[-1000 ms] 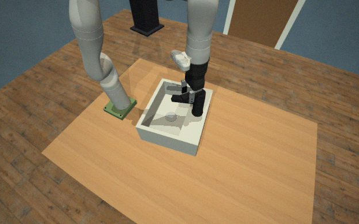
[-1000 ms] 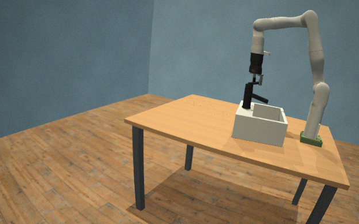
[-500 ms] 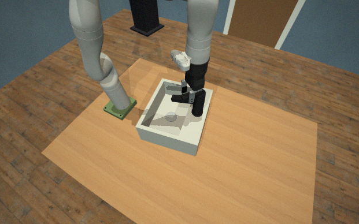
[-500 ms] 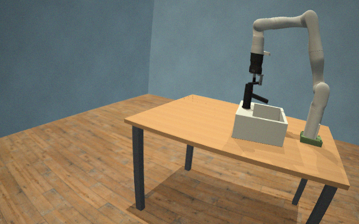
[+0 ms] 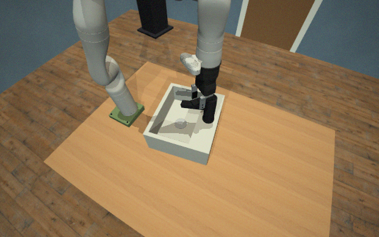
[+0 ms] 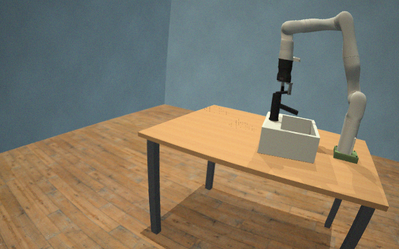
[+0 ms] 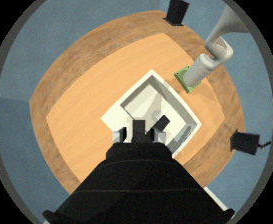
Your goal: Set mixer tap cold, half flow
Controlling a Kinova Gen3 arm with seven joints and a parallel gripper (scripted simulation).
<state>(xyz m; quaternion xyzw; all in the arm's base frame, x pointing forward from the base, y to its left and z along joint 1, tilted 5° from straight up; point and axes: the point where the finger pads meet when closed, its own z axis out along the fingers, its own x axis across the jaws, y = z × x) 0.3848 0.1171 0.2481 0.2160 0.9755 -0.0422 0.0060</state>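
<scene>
Hovering wide open and empty, the gripper (image 6: 285,88) hangs above the tap (image 6: 275,107).

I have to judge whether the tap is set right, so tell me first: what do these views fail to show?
- Red and blue dots: not visible in any view; too small, or hidden by the tap body.
- Lever: in the top view the open gripper covers it; in the exterior view it is too small to separate from the fingers.
- Wrist view: the gripper housing fills the lower half, hiding most of the tap.
- Sink drain: blurred.
</scene>
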